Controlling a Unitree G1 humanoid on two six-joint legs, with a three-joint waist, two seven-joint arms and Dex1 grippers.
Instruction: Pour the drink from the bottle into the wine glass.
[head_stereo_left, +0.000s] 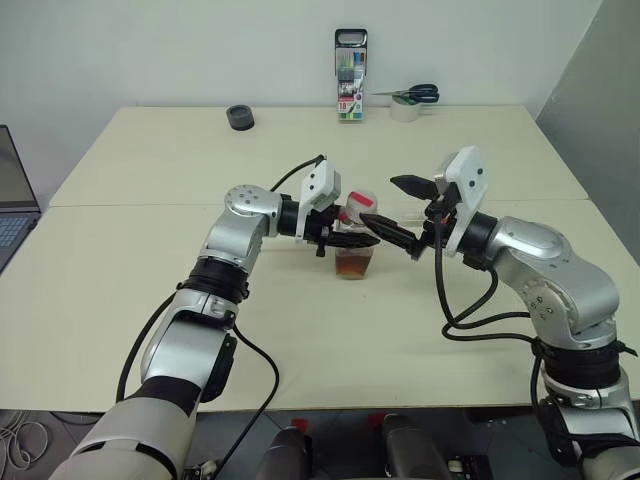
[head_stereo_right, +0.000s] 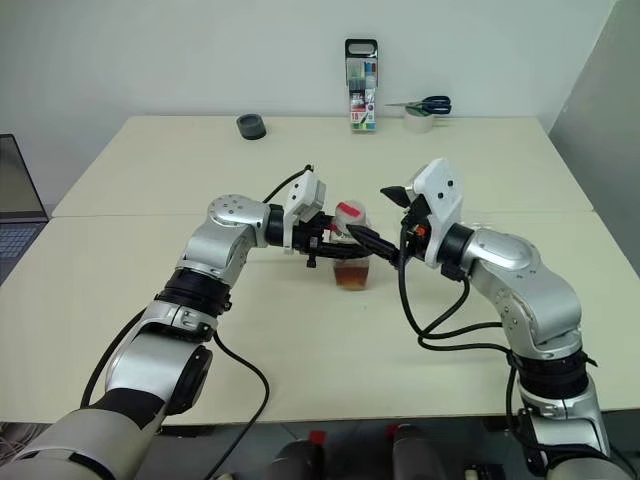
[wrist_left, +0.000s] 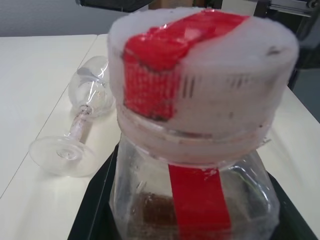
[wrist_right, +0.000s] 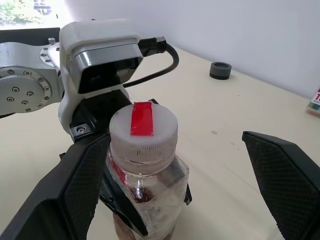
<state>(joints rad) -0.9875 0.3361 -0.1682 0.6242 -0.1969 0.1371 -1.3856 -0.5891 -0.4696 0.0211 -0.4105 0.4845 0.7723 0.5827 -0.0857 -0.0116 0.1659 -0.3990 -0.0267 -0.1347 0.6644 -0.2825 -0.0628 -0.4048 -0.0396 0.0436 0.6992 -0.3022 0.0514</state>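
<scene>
The bottle (head_stereo_left: 355, 240), small and clear with a red label strip and a white cap (wrist_right: 144, 129), stands upright at the middle of the table (head_stereo_left: 150, 180). A little amber drink (head_stereo_left: 354, 263) sits at its bottom. My left gripper (head_stereo_left: 335, 236) reaches in from the left and is shut on the bottle's body just below the cap. My right gripper (head_stereo_left: 377, 200) comes from the right and is open, one finger (wrist_right: 75, 185) close beside the bottle and the other well apart, with the cap between them. The wine glass (wrist_left: 80, 132) lies on its side on the table past the bottle.
A tall marker-pen case (head_stereo_left: 351, 75) stands at the far edge, with a tape roll and scissors (head_stereo_left: 408, 102) to its right. A small black round thing (head_stereo_left: 240, 117) lies at the far left. A laptop (head_stereo_left: 12, 200) sits off the table's left side.
</scene>
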